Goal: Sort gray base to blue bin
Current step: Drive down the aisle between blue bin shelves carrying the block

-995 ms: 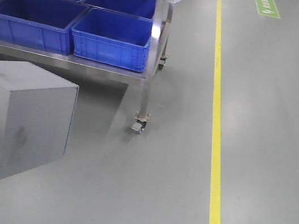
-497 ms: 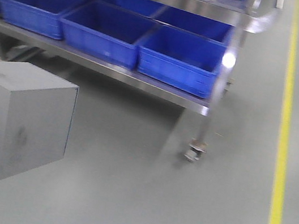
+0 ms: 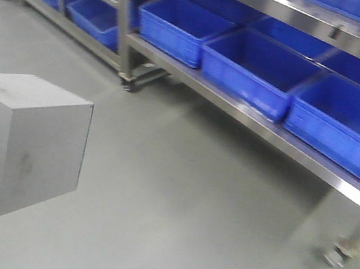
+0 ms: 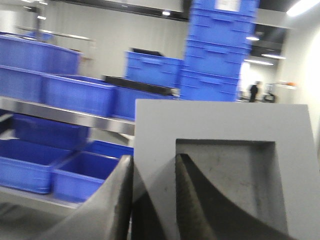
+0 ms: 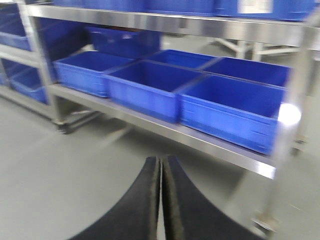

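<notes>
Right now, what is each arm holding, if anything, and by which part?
The left gripper holds the gray base by the wall beside its recess, one jaw inside, one outside. The right gripper holds nothing.

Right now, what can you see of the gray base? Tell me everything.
The gray base is a matte light-gray cube-like block, faintly smudged. One face has a square recess with darker, rougher inner walls. It is upright at the front view's lower left. The left hand clamps one wall, one finger outside, the other inside the recess. Nothing else visibly touches it.
</notes>
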Controlling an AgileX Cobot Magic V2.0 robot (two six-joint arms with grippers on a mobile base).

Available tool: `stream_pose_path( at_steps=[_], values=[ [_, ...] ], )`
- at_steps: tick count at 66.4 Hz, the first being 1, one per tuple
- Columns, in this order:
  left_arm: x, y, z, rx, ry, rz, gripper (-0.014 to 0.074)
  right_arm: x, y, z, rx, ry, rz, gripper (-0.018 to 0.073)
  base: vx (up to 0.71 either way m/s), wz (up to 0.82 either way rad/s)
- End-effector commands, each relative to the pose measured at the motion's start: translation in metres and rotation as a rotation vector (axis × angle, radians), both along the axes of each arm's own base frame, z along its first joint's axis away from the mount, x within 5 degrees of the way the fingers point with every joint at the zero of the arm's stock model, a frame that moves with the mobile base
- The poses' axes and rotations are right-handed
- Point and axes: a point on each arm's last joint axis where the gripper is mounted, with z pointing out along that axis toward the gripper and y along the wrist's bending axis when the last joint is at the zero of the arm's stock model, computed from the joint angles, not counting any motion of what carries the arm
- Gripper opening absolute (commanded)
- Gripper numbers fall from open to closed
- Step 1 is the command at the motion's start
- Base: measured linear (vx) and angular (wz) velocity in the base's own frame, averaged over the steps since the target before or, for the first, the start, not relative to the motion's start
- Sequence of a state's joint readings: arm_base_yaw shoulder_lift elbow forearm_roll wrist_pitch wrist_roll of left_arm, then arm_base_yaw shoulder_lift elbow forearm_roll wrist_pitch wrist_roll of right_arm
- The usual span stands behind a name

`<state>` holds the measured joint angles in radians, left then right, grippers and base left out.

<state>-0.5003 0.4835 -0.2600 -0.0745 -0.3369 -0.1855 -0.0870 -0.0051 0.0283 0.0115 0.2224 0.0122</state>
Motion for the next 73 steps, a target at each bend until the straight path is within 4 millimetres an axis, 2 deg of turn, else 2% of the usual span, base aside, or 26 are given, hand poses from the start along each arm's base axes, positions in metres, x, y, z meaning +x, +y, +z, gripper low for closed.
stream_pose_path(
  at_steps=[1,73],
  values=[
    [-0.0023,0.0018,0.0185,-0.078,-0.104,0.001,0.0002,0.0021,-0.0005,0.0049,-0.021,-0.05,-0.003,-0.0005,0.18,0.7],
    [-0.0023,0.0017,0.0184,-0.077,-0.103,0.001,0.0002,0.0021,-0.0005,0.0049,-0.021,-0.05,-0.003,-0.0005,0.17,0.63]
  ],
)
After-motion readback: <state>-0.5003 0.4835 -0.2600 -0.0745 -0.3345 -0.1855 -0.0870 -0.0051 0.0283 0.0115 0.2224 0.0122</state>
